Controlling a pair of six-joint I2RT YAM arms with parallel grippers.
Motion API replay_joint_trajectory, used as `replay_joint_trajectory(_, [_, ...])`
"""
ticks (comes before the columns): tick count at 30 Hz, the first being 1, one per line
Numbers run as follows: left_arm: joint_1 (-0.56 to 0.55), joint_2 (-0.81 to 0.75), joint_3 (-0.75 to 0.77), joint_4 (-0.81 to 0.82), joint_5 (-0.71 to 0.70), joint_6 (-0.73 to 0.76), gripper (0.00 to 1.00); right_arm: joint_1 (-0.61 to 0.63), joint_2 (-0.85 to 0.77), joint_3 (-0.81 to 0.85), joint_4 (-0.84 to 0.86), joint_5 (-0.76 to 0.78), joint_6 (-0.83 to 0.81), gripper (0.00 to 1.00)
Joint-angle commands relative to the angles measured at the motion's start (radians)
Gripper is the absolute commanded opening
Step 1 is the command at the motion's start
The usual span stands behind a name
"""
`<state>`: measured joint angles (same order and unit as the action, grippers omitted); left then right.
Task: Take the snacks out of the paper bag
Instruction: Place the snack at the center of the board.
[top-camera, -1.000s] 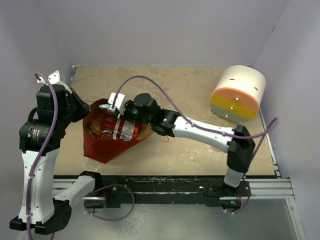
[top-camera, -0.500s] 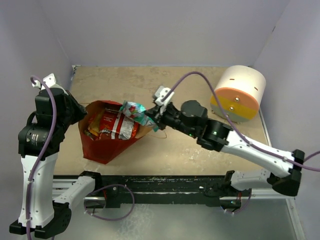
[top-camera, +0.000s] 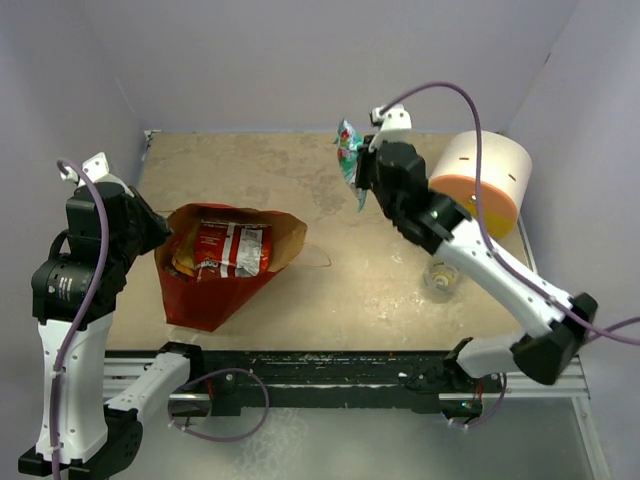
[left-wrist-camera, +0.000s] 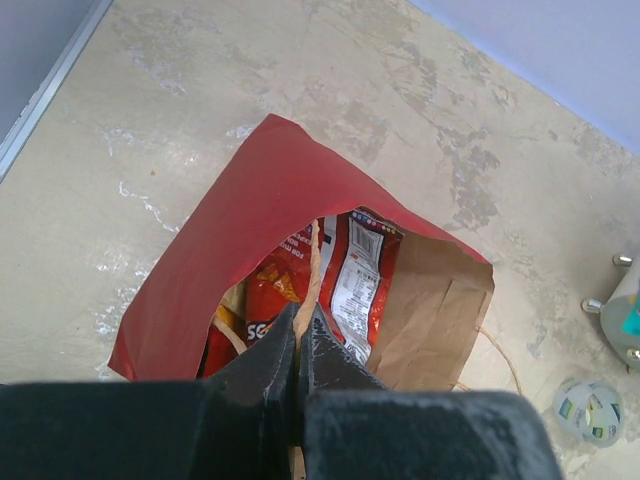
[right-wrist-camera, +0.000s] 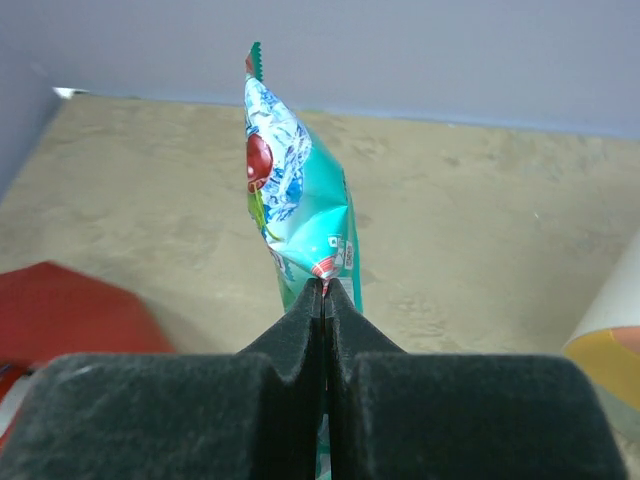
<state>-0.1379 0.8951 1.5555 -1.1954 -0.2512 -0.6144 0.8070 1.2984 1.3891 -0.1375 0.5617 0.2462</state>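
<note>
Your right gripper (right-wrist-camera: 325, 288) has its jaws pressed fully together on the middle of a teal-green snack packet (right-wrist-camera: 292, 195). The packet hangs free in the air above the far side of the table (top-camera: 260, 170), well apart from the paper bag (top-camera: 215, 300) and just beside the white cylinder with the orange and yellow band (top-camera: 480, 185). Holding it that high reads as carrying it to a drop spot away from the bag.

Your left gripper (left-wrist-camera: 298, 325) is also closed tight, at the bag's near rim where a tan string handle (left-wrist-camera: 313, 255) runs up between the fingers. That grip appears meant to anchor the bag and hold its mouth open toward the right arm.

The bag stands upright at the table's left, with a red-and-silver packet (top-camera: 230, 248) and something orange (top-camera: 185, 255) showing in the mouth.

You cannot tell whether the left jaws hold the string alone or paper as well, since the fingers cover the contact. The bag's depth is hidden by its red upper flap, so you cannot count the remaining snacks. The teal packet's lower end sits behind the right fingers, and its print is unreadable. A small clear tape roll (top-camera: 443, 278) lies near the right arm, partly behind it.
</note>
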Motion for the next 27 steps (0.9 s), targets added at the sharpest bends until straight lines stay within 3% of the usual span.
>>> replay_joint_trajectory(1, [0.001, -0.002, 0.007, 0.047, 0.04, 0.041, 0.01, -0.135, 0.142, 0.124, -0.065, -0.148, 0.129, 0.0])
replay_joint_trajectory(11, [0.001, 0.009, 0.034, 0.036, 0.112, 0.118, 0.0, -0.291, 0.445, 0.175, 0.092, -0.302, 0.326, 0.0])
replay_joint_trajectory(18, [0.001, 0.015, 0.071, 0.025, 0.09, 0.196, 0.0, -0.369, 0.666, 0.326, 0.151, -0.506, 0.339, 0.0])
replay_joint_trajectory(22, [0.001, 0.026, 0.106, 0.01, 0.071, 0.228, 0.0, -0.441, 0.732, 0.336, 0.179, -0.612, 0.395, 0.0])
replay_joint_trajectory(24, [0.001, 0.026, 0.102, 0.009, 0.066, 0.232, 0.0, -0.468, 0.753, 0.337, 0.158, -0.632, 0.344, 0.0])
replay_joint_trajectory(25, [0.001, 0.025, 0.1, 0.007, 0.069, 0.229, 0.0, -0.472, 0.768, 0.37, 0.091, -0.596, 0.284, 0.05])
replay_joint_trajectory(27, [0.001, 0.025, 0.092, 0.01, 0.091, 0.225, 0.0, -0.473, 0.783, 0.431, -0.06, -0.48, 0.175, 0.28])
